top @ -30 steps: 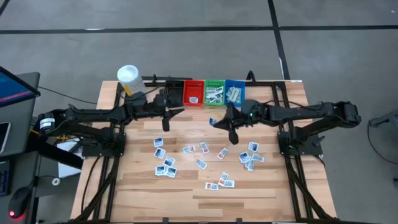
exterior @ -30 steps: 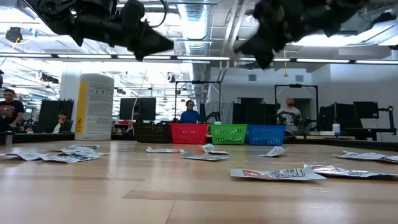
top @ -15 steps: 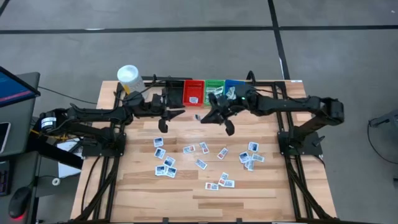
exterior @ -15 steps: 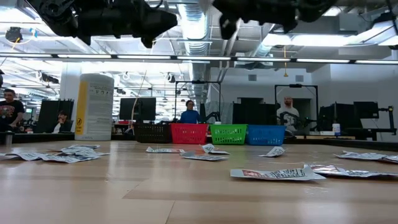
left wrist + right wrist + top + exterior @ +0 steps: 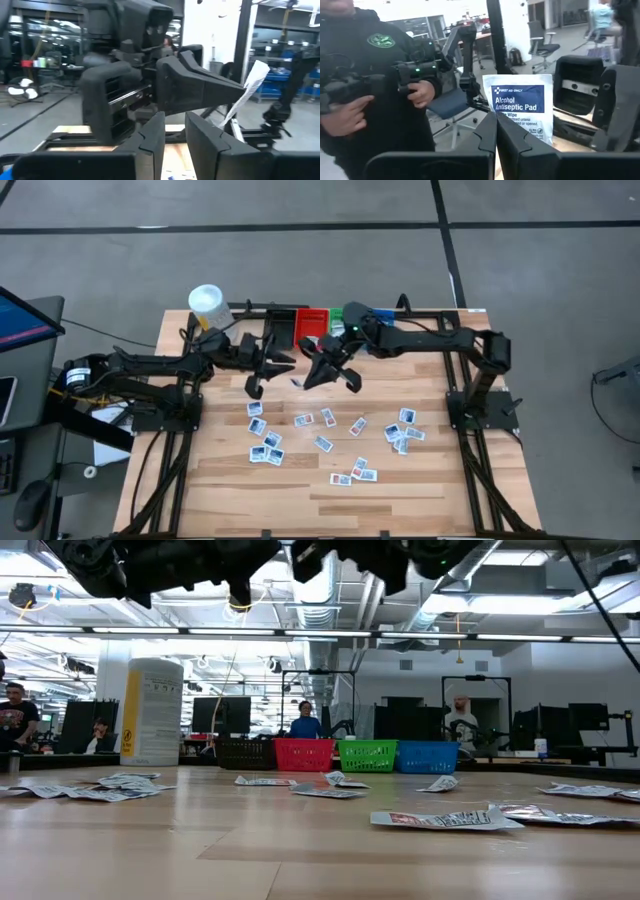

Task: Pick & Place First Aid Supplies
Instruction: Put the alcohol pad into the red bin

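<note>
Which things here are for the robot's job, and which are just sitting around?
For the job:
- alcohol antiseptic pad pinched in the right end effector
- loose packets on the table

Just sitting around:
- white canister
- person beyond the table

From overhead I get even, soft light on the wooden table (image 5: 300, 480), with faint shadows under the arms. At table height the ceiling strip lights (image 5: 300, 635) glare toward twelve o'clock, silhouetting the arms black (near tabletop soft-focused). My left wrist picture is dim and motion-blurred; the right wrist's is bright, the antiseptic pad (image 5: 522, 112) sharp.
</note>
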You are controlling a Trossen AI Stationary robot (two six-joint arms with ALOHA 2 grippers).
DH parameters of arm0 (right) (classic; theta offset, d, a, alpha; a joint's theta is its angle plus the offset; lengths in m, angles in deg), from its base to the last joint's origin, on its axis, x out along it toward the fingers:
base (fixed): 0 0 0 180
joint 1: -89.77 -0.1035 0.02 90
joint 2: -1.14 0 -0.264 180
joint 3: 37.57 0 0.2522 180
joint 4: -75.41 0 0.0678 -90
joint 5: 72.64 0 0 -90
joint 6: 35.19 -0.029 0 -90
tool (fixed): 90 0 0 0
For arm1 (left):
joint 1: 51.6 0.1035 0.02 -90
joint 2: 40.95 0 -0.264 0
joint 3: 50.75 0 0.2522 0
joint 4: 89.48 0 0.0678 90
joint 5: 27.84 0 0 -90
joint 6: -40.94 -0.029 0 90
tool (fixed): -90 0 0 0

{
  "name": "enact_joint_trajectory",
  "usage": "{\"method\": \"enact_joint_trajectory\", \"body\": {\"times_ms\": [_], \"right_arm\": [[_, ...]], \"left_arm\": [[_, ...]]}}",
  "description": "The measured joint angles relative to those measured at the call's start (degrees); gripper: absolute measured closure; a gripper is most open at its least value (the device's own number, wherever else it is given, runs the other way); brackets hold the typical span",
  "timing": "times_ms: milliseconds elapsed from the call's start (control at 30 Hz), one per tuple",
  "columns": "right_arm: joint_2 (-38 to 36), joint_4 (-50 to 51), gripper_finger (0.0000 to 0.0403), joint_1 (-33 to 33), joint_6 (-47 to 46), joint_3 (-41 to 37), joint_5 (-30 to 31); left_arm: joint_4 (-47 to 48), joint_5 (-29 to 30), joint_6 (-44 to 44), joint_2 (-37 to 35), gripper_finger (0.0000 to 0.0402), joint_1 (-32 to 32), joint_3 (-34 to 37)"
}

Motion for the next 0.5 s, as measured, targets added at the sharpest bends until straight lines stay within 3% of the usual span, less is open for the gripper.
{"method": "enact_joint_trajectory", "body": {"times_ms": [500], "right_arm": [[2.0, 0.1, 0.0403, 1.9, -0.9, 4.1, -2.1]], "left_arm": [[0.0, -4.2, 1.9, 0.0, 0.0350, -0.2, 0.0]]}}
